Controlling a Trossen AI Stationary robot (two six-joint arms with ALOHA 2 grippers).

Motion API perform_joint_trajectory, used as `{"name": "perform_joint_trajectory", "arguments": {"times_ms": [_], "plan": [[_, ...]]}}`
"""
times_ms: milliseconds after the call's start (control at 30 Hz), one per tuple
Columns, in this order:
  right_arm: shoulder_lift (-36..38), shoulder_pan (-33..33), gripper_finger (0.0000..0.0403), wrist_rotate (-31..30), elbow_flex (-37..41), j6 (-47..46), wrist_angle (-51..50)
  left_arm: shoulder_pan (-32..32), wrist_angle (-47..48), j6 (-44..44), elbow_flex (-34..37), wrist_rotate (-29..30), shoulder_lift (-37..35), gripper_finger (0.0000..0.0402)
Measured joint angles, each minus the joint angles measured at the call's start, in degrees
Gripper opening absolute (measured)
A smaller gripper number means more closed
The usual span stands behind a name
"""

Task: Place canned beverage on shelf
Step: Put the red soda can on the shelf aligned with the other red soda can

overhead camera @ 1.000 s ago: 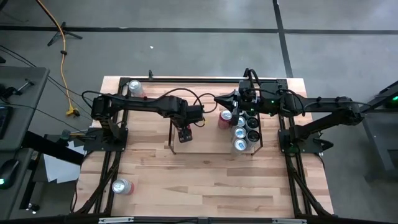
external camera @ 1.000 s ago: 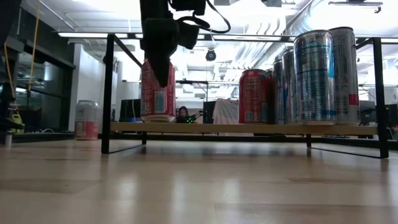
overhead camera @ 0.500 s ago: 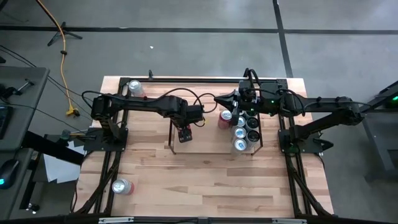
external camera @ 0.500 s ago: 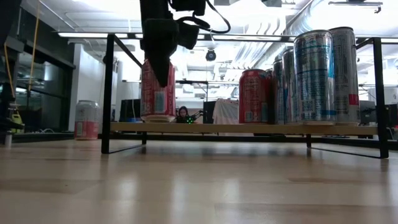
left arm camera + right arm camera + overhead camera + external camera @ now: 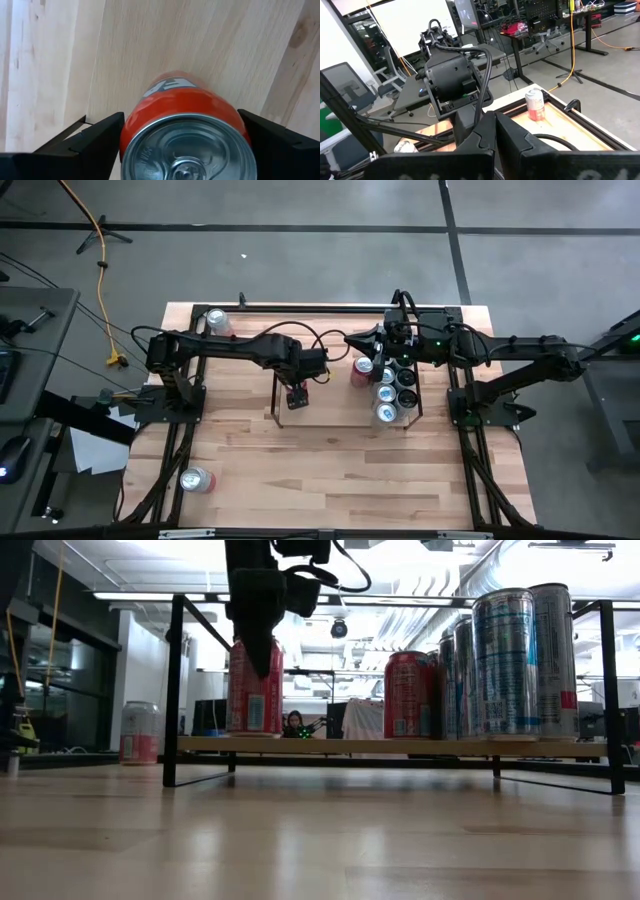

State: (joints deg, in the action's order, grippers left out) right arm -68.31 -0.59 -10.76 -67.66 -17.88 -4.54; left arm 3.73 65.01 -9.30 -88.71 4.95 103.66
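Where the left gripper earlier clasped the red can, its jaws now stand released around it, the can upright at the shelf's left end, centre-left of frame. Right gripper: jaws clenched, upper centre. Label unreadable.

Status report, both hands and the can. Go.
Left hand open around red can, upright on shelf. Right hand shut, waiting by the can row. Nothing in the way.

L gripper pointing down, fingers apart, R gripper closed
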Motion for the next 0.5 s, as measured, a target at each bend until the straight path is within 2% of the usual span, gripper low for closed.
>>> {"name": "perform_joint_trajectory", "arguments": {"times_ms": [200,333,500], "plan": [[0.0,-0.01,0.0,0.0,0.0,0.15,0.0,0.17,0.13,0.96,0.0,-5.65,0.0,0.0338],[0.0,0.0,0.0,0.0,0.0,0.34,0.0,0.15,0.72,2.12,-0.46,-6.12,-1.09,0.0338],[0.0,0.0,0.0,-0.02,0.0,0.42,0.02,1.11,1.65,2.53,-5.16,-5.98,-2.92,0.0338]]}}
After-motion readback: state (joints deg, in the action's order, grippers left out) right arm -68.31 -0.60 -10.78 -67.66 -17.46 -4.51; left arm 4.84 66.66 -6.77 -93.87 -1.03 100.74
